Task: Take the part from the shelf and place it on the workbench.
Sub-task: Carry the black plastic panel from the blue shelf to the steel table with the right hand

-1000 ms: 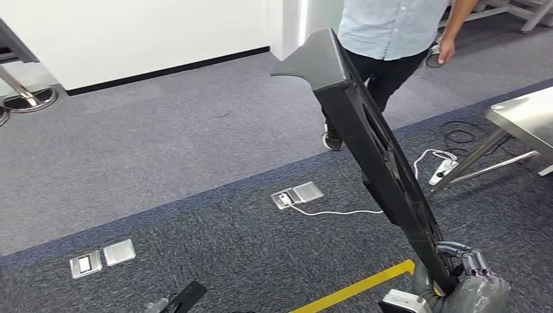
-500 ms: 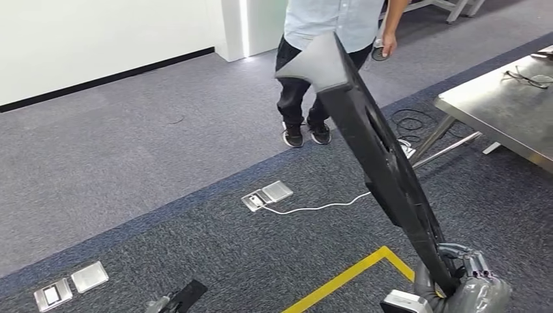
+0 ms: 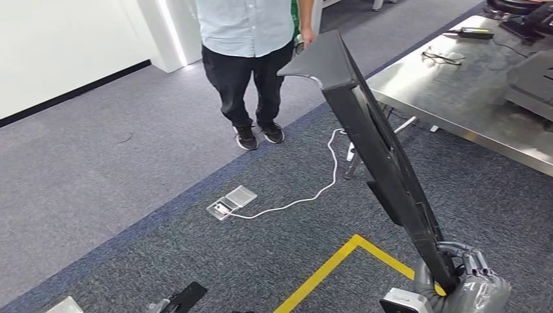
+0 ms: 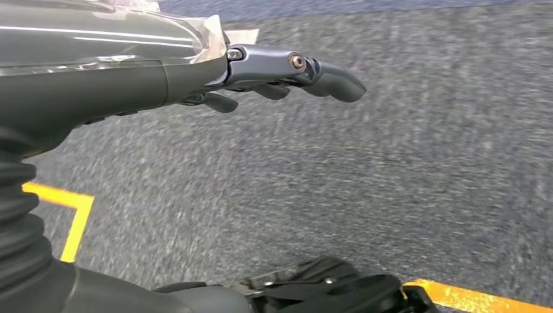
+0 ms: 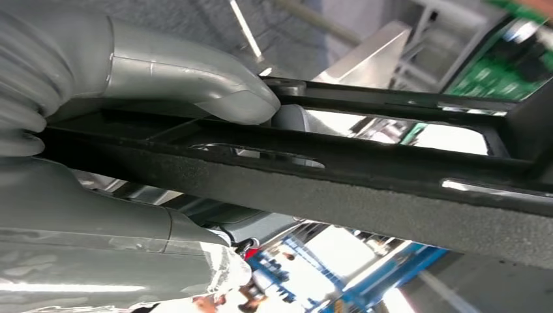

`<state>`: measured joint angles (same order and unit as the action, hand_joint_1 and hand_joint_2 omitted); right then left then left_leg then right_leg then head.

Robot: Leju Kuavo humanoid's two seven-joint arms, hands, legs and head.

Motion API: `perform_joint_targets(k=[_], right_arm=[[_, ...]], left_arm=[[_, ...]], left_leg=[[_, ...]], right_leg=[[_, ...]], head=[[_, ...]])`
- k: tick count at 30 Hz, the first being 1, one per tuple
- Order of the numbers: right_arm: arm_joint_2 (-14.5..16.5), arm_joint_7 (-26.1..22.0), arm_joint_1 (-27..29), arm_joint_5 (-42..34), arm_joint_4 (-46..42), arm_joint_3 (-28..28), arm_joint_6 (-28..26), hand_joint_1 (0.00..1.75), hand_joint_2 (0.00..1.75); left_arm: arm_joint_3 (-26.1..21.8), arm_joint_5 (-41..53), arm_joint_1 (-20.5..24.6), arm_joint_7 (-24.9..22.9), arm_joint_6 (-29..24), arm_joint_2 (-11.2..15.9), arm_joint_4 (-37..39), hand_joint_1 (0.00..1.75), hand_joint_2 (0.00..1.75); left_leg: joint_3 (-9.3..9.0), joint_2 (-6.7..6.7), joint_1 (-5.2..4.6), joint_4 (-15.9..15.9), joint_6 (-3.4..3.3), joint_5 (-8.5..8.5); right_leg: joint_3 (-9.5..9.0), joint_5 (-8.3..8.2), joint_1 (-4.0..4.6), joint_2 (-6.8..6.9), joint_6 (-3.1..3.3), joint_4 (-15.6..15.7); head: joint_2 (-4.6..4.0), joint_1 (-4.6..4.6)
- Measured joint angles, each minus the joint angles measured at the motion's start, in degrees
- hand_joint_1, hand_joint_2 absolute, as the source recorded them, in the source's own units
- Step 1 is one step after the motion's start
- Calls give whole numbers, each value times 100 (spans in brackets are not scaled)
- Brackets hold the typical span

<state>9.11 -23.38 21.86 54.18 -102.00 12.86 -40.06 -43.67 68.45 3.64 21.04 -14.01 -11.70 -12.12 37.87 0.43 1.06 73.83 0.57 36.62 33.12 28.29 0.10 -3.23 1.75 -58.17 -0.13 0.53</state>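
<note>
**Grey hands, ribbed cuffs**

The right hand (image 3: pixel 466 277), at the lower right of the head frame, is wrapped in a glossy grey cover, with a ribbed grey cuff and a white-grey box beside the wrist. In the right wrist frame its thumb (image 5: pixel 195 85) is thick, smooth and pale grey. The left hand (image 4: pixel 280 72), in the upper part of its wrist frame, has dark blue-grey fingers with a round metal screw head, a shiny dark cover and a black ribbed cuff.

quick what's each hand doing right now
Left hand: open, holding nothing.
Right hand: gripping the black part at its lower end.
</note>
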Motion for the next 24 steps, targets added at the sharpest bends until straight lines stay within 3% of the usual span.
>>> perform_joint_targets(k=[1,3,5,7,9,11,13,14,15,17,19,20,22,24], right_arm=[[0,9,1,2,1,1,0,175,175],[0,42,-4,7,12,2,1,175,175],[-1,68,-7,14,25,3,3,175,175],[-3,75,3,22,29,1,3,175,175],[-7,76,1,32,30,0,1,175,175],[-12,78,-34,42,35,4,1,175,175],[-23,99,-59,45,50,10,2,175,175],[-29,122,-60,45,60,11,2,175,175],[-34,144,-59,45,68,11,2,175,175],[-40,170,-62,49,76,12,2,175,175],[-43,172,-77,55,77,18,2,175,175],[-45,172,-82,57,78,21,2,175,175],[-50,172,-80,57,78,23,2,175,175],[-55,172,-78,59,78,27,1,175,175]], left_arm=[[0,0,3,0,10,1,0,0,175],[0,1,6,2,45,7,1,0,175],[-1,0,3,2,76,13,1,0,175],[-2,2,18,4,88,12,1,0,175],[-4,8,43,9,105,12,1,0,175],[-4,16,43,15,123,12,1,0,175],[-5,16,25,23,123,14,1,0,175],[-6,14,23,30,120,15,1,0,175],[-7,11,27,35,116,15,1,0,175],[-7,13,40,45,113,14,1,0,175],[-8,14,48,56,111,14,1,0,175],[-9,14,50,61,110,14,1,0,175],[-9,14,59,67,108,10,1,0,175],[-9,17,76,73,102,4,1,0,175]], left_leg=[[-86,-42,1,-323,-21,-259],[-331,-317,28,-1064,-54,-681],[-448,-537,40,-1405,-70,-780],[-469,-472,32,-1453,-104,-769],[-504,-343,44,-1494,-163,-775],[-543,-182,49,-1515,-208,-758],[-569,-11,46,-1514,-226,-726],[-583,65,46,-1513,-225,-709],[-604,134,46,-1513,-219,-690],[-669,253,45,-1515,-187,-643],[-722,350,23,-1516,-127,-593],[-739,397,14,-1519,-95,-575],[-780,500,14,-1549,-33,-556],[-784,414,29,-1478,15,-462]], right_leg=[[-25,14,-1,-88,-7,-1],[-53,48,-1,-245,-43,-17],[-24,58,-18,-380,-104,-28],[7,55,-45,-482,-177,-21],[67,159,-38,-261,-256,-162],[334,463,-33,120,-334,-731],[700,730,-64,261,-388,-1441],[790,728,-78,281,-404,-1597],[765,615,-88,302,-412,-1521],[424,210,-82,451,-388,-807],[110,-10,-21,656,-322,-166],[63,-13,10,704,-288,-52],[74,4,37,606,-220,-34],[49,-20,11,489,-144,19]], head=[[0,0],[0,-4],[0,-5],[0,-4],[0,-16],[0,-32],[0,-36],[0,-36],[0,-36],[0,-37],[0,-33],[0,-31],[0,-26],[0,-20]])
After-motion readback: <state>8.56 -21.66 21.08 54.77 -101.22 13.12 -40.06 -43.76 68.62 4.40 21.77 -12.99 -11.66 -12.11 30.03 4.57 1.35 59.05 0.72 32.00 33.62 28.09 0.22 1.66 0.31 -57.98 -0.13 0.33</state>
